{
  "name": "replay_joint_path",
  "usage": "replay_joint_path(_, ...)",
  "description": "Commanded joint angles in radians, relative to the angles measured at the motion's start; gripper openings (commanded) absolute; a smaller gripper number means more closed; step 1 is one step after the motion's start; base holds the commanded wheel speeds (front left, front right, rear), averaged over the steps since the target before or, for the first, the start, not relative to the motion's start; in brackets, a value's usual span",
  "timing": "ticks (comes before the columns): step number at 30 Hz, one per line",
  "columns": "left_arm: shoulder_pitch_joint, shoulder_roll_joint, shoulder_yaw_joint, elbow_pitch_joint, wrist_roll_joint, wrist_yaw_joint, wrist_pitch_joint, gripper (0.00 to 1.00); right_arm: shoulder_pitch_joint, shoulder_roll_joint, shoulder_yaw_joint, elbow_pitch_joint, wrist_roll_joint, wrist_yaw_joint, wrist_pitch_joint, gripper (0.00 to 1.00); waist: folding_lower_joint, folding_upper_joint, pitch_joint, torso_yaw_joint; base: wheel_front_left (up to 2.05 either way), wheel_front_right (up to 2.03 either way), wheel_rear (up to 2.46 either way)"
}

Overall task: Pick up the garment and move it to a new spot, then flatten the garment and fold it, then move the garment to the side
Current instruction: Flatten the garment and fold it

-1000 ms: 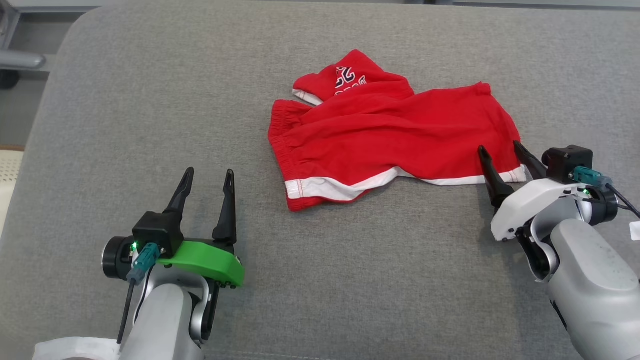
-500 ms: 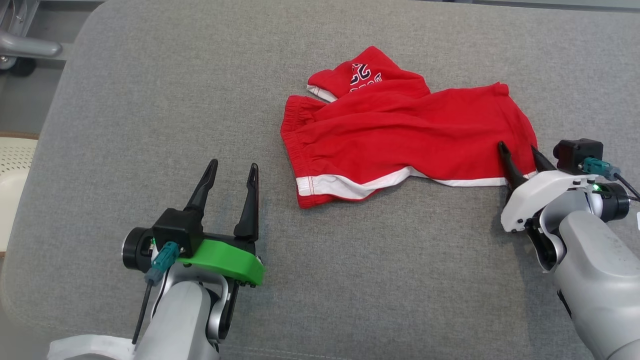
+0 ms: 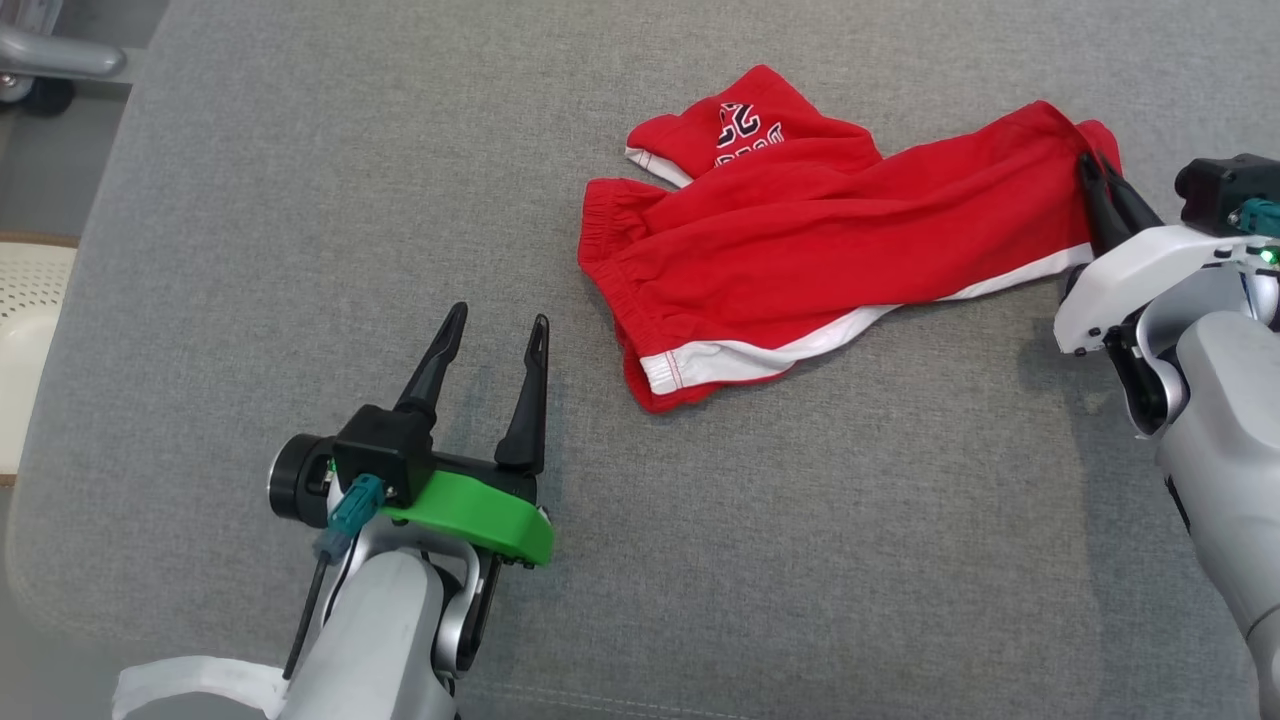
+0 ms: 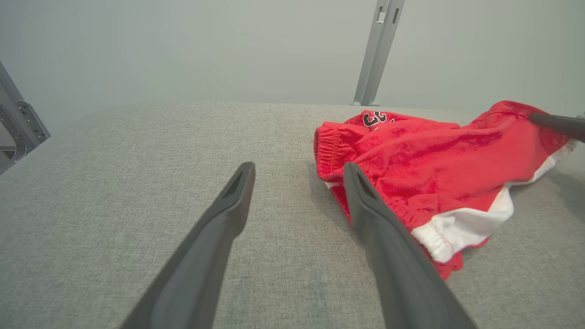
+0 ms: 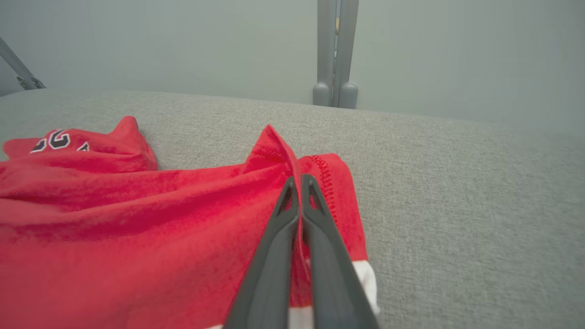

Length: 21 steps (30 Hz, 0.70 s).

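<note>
The garment [image 3: 800, 240] is a pair of red shorts with white trim and a dark printed number, lying crumpled on the grey padded table [image 3: 300, 200]. My right gripper [image 3: 1098, 172] is shut on the garment's right end, which it holds pulled up and stretched to the right. In the right wrist view the two fingers [image 5: 315, 237] press together with a fold of the garment [image 5: 137, 219] pinched between them. My left gripper [image 3: 497, 335] stands open over bare cloth, a little left of the garment's elastic waistband. The left wrist view has the garment [image 4: 411, 164] just right of that gripper [image 4: 299, 171].
The table's left edge [image 3: 90, 250] drops to the floor, with a grey metal frame [image 3: 50, 55] at the far upper left. Grey upright posts [image 5: 336, 50] stand behind the table's far edge. Bare grey cloth lies in front of and left of the garment.
My right gripper closed on the garment's right edge and pulled it up and to the right, stretching the cloth. The head camera shifted, so the whole scene slid. My left gripper stayed open.
</note>
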Motion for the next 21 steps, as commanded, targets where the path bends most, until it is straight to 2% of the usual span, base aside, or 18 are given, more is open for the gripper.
replay_joint_path(1, -0.012, 0.002, -0.009, -0.003, -0.011, 0.003, 0.001, 1.0, -0.019, -0.005, -0.007, 0.017, 0.0, -0.002, 0.005, 0.0, 0.0, 0.0, 0.008, 0.012, 0.0, 0.0, 0.0)
replay_joint_path(13, 0.001, 0.001, -0.041, 0.006, -0.019, 0.012, 0.001, 1.0, -0.031, 0.004, -0.091, 0.112, -0.006, -0.002, -0.035, 0.0, 0.0, 0.0, -0.005, 0.04, 0.0, 0.0, 0.0)
replay_joint_path(14, 0.003, 0.001, -0.042, 0.008, -0.018, 0.012, 0.001, 1.0, -0.027, 0.008, -0.097, 0.133, -0.007, -0.002, -0.035, 0.55, 0.0, 0.0, -0.009, 0.04, 0.0, 0.0, 0.0)
replay_joint_path(15, 0.006, 0.001, -0.043, 0.009, -0.015, 0.013, 0.001, 1.0, -0.03, 0.013, -0.098, 0.146, -0.013, -0.002, -0.035, 1.0, 0.0, 0.0, -0.014, 0.039, 0.0, 0.0, 0.0)
replay_joint_path(18, 0.014, 0.002, -0.04, 0.014, -0.01, 0.015, 0.001, 1.0, -0.031, 0.018, -0.106, 0.149, -0.027, -0.002, -0.038, 1.0, 0.0, 0.0, -0.035, 0.027, 0.0, 0.0, 0.0)
replay_joint_path(21, 0.028, 0.001, -0.027, 0.018, -0.009, 0.019, 0.001, 1.0, 0.008, 0.014, -0.14, 0.088, -0.044, -0.002, -0.037, 1.0, 0.0, 0.0, -0.063, 0.007, 0.0, 0.0, 0.0)
